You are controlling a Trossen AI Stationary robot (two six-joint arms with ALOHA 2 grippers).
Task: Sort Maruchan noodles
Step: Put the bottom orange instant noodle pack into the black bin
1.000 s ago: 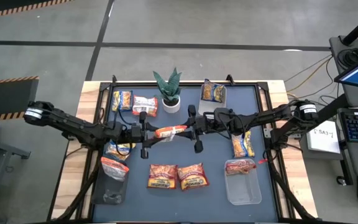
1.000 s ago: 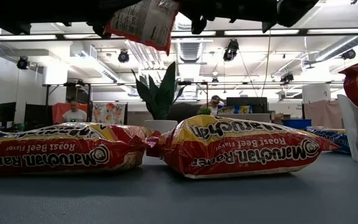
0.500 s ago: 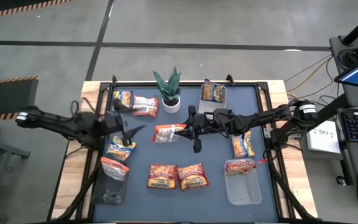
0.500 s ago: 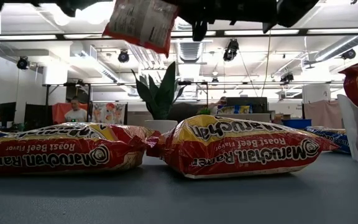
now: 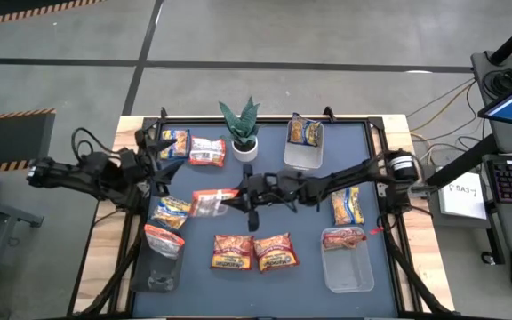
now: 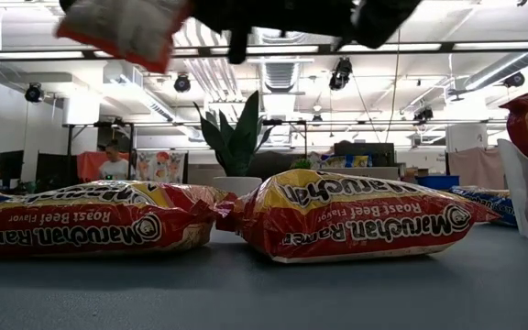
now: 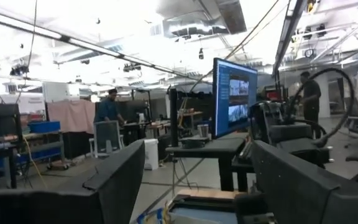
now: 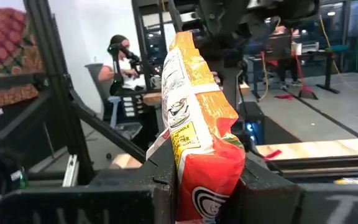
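Left tool [image 5: 156, 153] at the desk's [image 5: 314, 280] left edge, fingers apart, empty, near the yellow-and-blue packets. Right tool [image 5: 229, 202] over mid-desk, clamped on one end of an orange-red Maruchan packet [image 5: 208, 203], hanging clear of the surface. Two Roast Beef packets [image 5: 254, 252] lying flat below, side by side. Probably light, crinkly, slick film over a brittle noodle block; best pinched at a sealed end seam, gently, to avoid crushing.

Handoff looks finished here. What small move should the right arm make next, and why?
Probably carry it on toward the left-side bin. The right gripper has its jaws shut on the red-and-white noodle packet, held above the table, and that bin already holds a similar packet. The left gripper, jaws open, is back near the table's left edge.
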